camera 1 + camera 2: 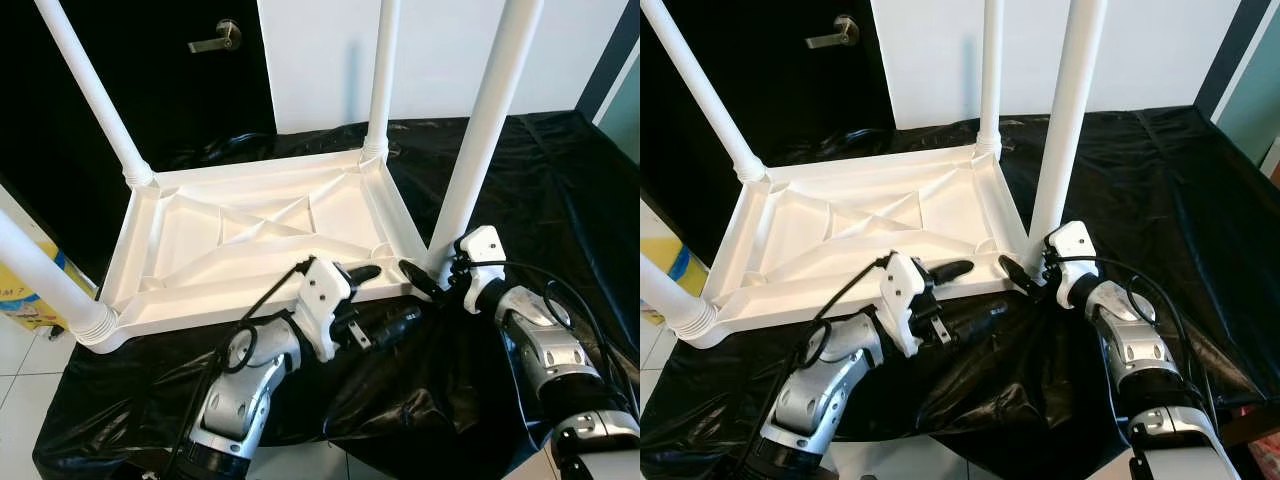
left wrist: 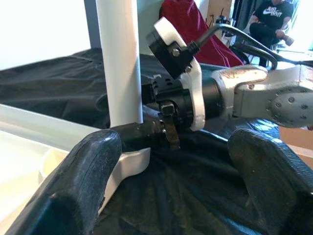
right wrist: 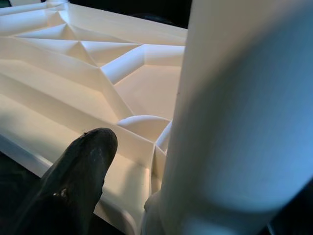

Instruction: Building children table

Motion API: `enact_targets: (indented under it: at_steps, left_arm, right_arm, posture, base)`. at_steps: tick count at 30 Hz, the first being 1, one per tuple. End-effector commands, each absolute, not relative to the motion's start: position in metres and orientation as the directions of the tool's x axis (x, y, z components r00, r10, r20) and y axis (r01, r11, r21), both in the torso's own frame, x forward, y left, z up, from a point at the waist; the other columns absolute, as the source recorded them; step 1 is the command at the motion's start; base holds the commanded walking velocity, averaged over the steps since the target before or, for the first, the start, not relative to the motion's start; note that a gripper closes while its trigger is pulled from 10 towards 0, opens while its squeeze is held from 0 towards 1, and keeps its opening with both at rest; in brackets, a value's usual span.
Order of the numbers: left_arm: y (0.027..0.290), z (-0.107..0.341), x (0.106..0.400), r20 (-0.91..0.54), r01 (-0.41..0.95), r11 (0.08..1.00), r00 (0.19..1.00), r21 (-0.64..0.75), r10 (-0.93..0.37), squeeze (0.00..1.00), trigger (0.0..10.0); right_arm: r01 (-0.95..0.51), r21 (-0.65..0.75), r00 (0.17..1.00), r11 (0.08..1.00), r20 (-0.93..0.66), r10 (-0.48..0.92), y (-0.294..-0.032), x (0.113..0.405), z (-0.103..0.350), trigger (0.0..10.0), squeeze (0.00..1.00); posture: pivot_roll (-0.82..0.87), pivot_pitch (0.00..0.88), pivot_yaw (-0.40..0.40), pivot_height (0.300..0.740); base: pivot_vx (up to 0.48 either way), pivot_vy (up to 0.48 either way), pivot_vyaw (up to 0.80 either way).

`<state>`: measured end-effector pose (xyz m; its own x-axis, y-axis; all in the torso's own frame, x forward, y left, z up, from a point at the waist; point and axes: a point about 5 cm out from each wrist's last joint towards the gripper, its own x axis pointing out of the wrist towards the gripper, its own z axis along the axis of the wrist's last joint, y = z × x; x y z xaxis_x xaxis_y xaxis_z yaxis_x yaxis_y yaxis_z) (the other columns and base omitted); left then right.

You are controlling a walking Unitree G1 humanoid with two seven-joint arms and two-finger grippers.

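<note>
All four legs in, table on its back

The table [image 1: 250, 240] lies upside down on the black sheet [image 1: 560, 190], its legs up at the four corners. My right gripper [image 1: 432, 281] has its fingers astride the 4 o'clock leg [image 1: 480, 150] at its base; whether they squeeze it I cannot tell. My left gripper [image 1: 385, 295] hangs open at the table's 6 o'clock rim. I judge it light, stiff, slick plastic: grip a leg low by its socket, or the ribbed rim.
</note>
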<state>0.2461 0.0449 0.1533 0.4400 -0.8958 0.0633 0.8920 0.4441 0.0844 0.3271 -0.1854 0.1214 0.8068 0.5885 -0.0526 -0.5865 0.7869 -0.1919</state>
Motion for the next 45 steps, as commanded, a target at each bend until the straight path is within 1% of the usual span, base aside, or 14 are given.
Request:
enact_targets:
  at_steps: [1, 8, 9, 10, 11, 24, 25, 30, 32, 35, 38, 41, 44, 45]
  left_arm:
    - [0.045, 0.148, 0.244, 0.023, 0.883, 0.462, 0.462, 0.084, -0.887, 0.0, 10.0]
    - [0.044, 0.137, 0.239, -0.03, 0.877, 0.474, 0.477, 0.075, -0.878, 0.0, 10.0]
    - [0.044, 0.137, 0.239, -0.03, 0.878, 0.473, 0.476, 0.073, -0.879, 0.0, 10.0]
    - [0.044, 0.137, 0.239, -0.03, 0.878, 0.473, 0.476, 0.073, -0.879, 0.0, 10.0]
    - [0.044, 0.138, 0.239, -0.031, 0.878, 0.473, 0.476, 0.078, -0.879, 0.0, 10.0]
    - [0.043, 0.138, 0.238, -0.044, 0.876, 0.473, 0.478, 0.094, -0.877, 0.0, 10.0]
    - [0.043, 0.138, 0.239, -0.04, 0.874, 0.476, 0.481, 0.096, -0.876, 0.0, 10.0]
    - [0.043, 0.139, 0.245, -0.032, 0.858, 0.504, 0.509, 0.1, -0.86, 0.0, 10.0]
    - [0.043, 0.139, 0.245, -0.032, 0.858, 0.504, 0.509, 0.1, -0.86, 0.0, 10.0]
    - [0.047, 0.137, 0.251, -0.055, 0.832, 0.54, 0.549, 0.127, -0.834, 0.0, 10.0]
    - [0.049, 0.135, 0.253, -0.069, 0.823, 0.549, 0.562, 0.146, -0.824, 0.0, 10.0]
    - [0.054, 0.133, 0.258, -0.084, 0.797, 0.585, 0.6, 0.15, -0.795, 0.0, 10.0]
    - [0.061, 0.134, 0.268, -0.092, 0.75, 0.645, 0.66, 0.148, -0.746, 0.0, 10.0]
    - [0.061, 0.134, 0.268, -0.092, 0.75, 0.645, 0.66, 0.148, -0.746, 0.0, 10.0]
  right_arm:
    - [-0.633, -0.203, 0.77, 0.747, -0.071, 0.634, -0.176, 0.33, 0.12, 10.0, 0.0]
    - [-0.64, -0.209, 0.764, 0.74, -0.073, 0.641, -0.177, 0.341, 0.126, 10.0, 0.0]
    - [-0.641, -0.21, 0.763, 0.738, -0.074, 0.642, -0.177, 0.342, 0.126, 4.2, 0.0]
    - [-0.641, -0.21, 0.763, 0.738, -0.074, 0.642, -0.177, 0.342, 0.126, 4.2, 0.0]
    - [-0.643, -0.205, 0.762, 0.738, -0.079, 0.642, -0.177, 0.344, 0.126, 0.0, 0.0]
    - [-0.651, -0.187, 0.758, 0.736, -0.104, 0.644, -0.176, 0.343, 0.116, 0.0, 0.0]
    - [-0.636, -0.183, 0.771, 0.75, -0.105, 0.629, -0.177, 0.342, 0.114, 10.0, 0.0]
    - [-0.502, -0.181, 0.865, 0.846, -0.081, 0.496, -0.179, 0.339, 0.11, 10.0, 0.0]
    - [-0.502, -0.181, 0.865, 0.846, -0.081, 0.496, -0.179, 0.339, 0.11, 10.0, 0.0]
    - [-0.369, -0.167, 0.929, 0.914, -0.077, 0.361, -0.18, 0.337, 0.107, 10.0, 0.0]
    - [-0.329, -0.152, 0.944, 0.932, -0.074, 0.321, -0.179, 0.336, 0.106, 10.0, 0.0]
    - [-0.205, -0.119, 0.978, 0.972, -0.065, 0.198, -0.176, 0.328, 0.1, 10.0, 0.0]
    - [-0.02, -0.086, 0.999, 0.996, -0.037, 0.017, -0.159, 0.311, 0.092, 10.0, 0.0]
    - [-0.02, -0.086, 0.999, 0.996, -0.037, 0.017, -0.159, 0.311, 0.092, 10.0, 0.0]
  posture:
    - [-0.04, 0.002, 0.003, 0.74]
    - [-0.03, 0.006, 0.003, 0.74]
    - [-0.04, 0.005, 0.005, 0.74]
    - [-0.04, 0.005, 0.005, 0.74]
    - [-0.03, 0.006, 0.006, 0.74]
    - [-0.06, 0.016, 0.017, 0.74]
    - [-0.07, 0.027, 0.016, 0.74]
    - [-0.09, 0.043, 0.003, 0.74]
    - [-0.09, 0.043, 0.003, 0.74]
    - [-0.09, 0.056, -0.02, 0.74]
    - [-0.09, 0.056, -0.02, 0.74]
    - [-0.09, 0.057, -0.038, 0.74]
    - [-0.09, 0.055, -0.049, 0.74]
    - [-0.09, 0.055, -0.049, 0.74]
  base:
    - [0.0, 0.0, 0.0]
    - [0.0, 0.0, 0.0]
    - [0.0, 0.0, 0.0]
    - [0.0, 0.0, 0.0]
    - [0.0, 0.0, 0.0]
    - [0.0, 0.0, 0.0]
    - [0.0, 0.0, 0.0]
    - [0.0, 0.0, 0.0]
    - [0.0, 0.0, 0.0]
    - [0.0, 0.0, 0.0]
    - [0.0, 0.0, 0.0]
    - [0.0, 0.0, 0.0]
    - [0.0, 0.0, 0.0]
    - [0.0, 0.0, 0.0]
